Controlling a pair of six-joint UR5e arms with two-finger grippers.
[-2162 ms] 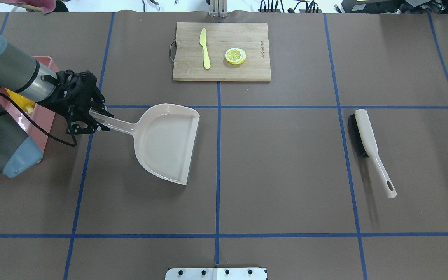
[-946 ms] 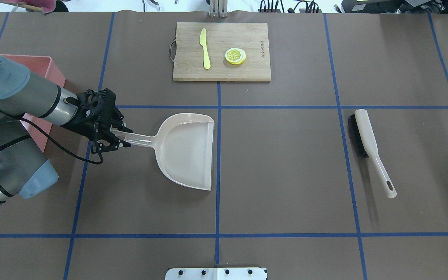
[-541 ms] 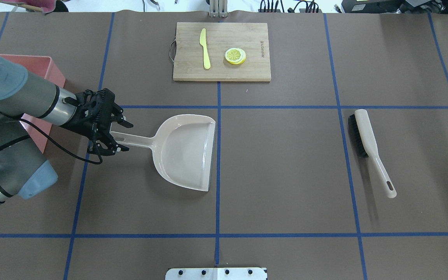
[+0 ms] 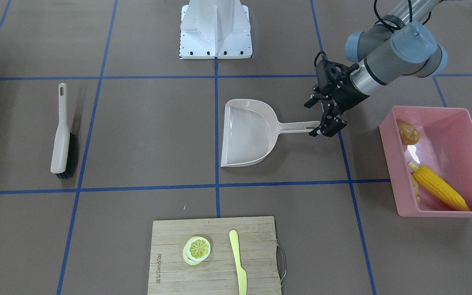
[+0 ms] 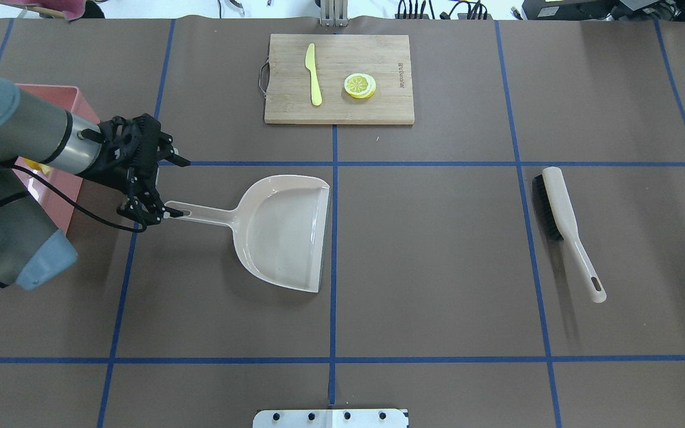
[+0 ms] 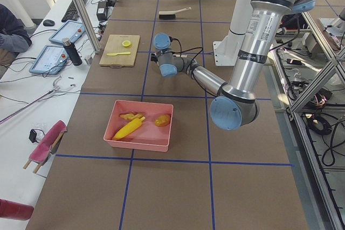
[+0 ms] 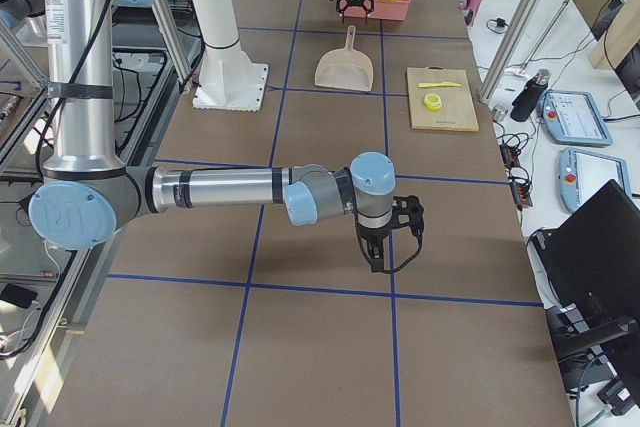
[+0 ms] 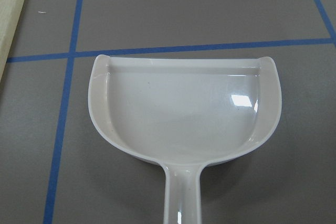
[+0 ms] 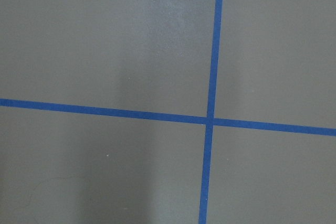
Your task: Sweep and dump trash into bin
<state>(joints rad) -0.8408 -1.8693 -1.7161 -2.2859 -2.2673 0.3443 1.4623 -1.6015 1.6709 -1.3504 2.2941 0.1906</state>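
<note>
The trash lies in the pink bin point(image 4: 396, 176) at the table's left end: a yellow corn cob point(image 4: 439, 187), a brown lumpy chunk point(image 4: 407, 132) and a tan ginger root point(image 6: 128, 116). The beige dustpan point(image 5: 283, 232) rests flat and empty near the table's middle, and it fills the left wrist view point(image 8: 184, 114). My left gripper point(image 5: 164, 190) is open at the tip of the dustpan's handle point(image 4: 297, 127), holding nothing. My right gripper point(image 7: 385, 247) hovers over bare table far from these things, and I cannot tell whether it is open or shut.
A beige hand brush point(image 5: 559, 208) lies on the table's right side. At the far edge, a wooden cutting board point(image 5: 378, 107) carries a pale yellow knife point(image 5: 313, 74) and a lemon slice point(image 5: 359, 85). Blue tape lines cross the brown surface.
The dustpan came away from the bin toward the middle and was set down flat. The left gripper opened, let go of the handle and drew back to its tip.
</note>
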